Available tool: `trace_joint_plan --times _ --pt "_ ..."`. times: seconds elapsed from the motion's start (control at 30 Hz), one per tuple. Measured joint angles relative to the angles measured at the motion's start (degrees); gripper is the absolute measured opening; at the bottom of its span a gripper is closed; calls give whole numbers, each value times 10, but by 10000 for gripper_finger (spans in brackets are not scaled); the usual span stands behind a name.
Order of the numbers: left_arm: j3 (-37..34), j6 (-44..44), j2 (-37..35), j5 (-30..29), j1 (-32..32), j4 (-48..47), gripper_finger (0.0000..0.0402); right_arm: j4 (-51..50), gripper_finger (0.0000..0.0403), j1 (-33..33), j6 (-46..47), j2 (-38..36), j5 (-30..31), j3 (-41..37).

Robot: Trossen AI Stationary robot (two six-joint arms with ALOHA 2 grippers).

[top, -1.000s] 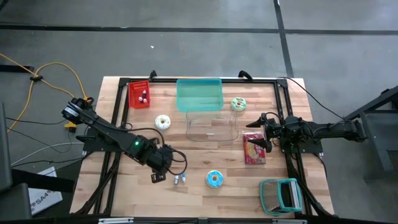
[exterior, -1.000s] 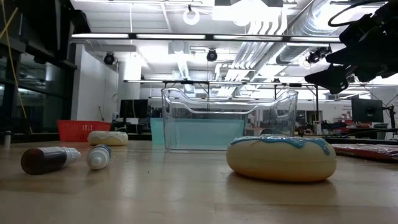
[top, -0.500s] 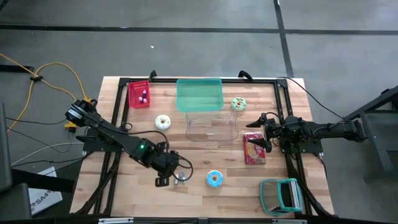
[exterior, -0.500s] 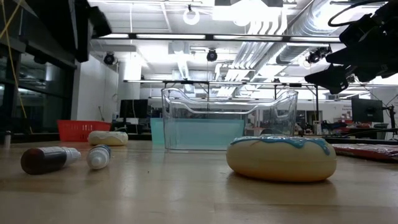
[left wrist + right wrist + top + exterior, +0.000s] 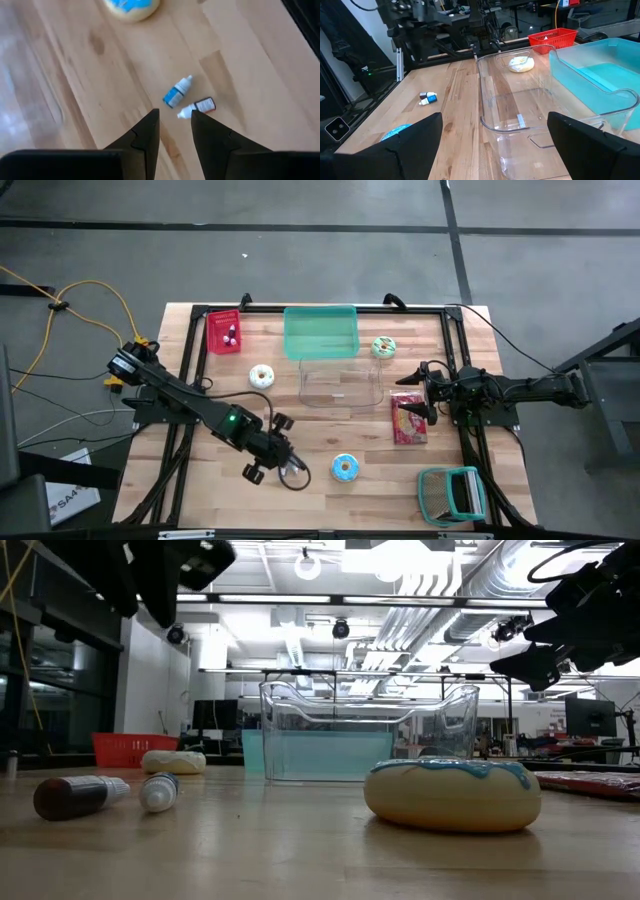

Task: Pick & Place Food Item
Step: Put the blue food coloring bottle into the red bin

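Progress on the pick-and-place is judged to be at its very start: no food item is seen lifted or carried. The left gripper (image 5: 172,122) is held above the near part of the table (image 5: 200,490), its two fingers set narrowly apart with nothing between them, directly over two small bottles (image 5: 189,100) lying side by side on the wood. The blue-iced donut (image 5: 345,468), possibly the item meant, lies just beside the bottles, untouched; which item is intended cannot be told. A white donut (image 5: 262,376) and a green one (image 5: 383,347) rest farther back, either side of the clear container (image 5: 340,385). The right gripper (image 5: 425,392) is parked, fingers spread wide and empty, above the red packet (image 5: 408,421). Grasping, carrying and placing all remain to be done.
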Motion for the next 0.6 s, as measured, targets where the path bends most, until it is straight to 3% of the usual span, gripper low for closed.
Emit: trace_joint_plan --times 0.33,0.6 --pt "0 150 0 66 0 1 106 0 350 0 0 0 0 0" --pt "0 175 0 106 0 1 106 0 350 0 0 0 0 0"
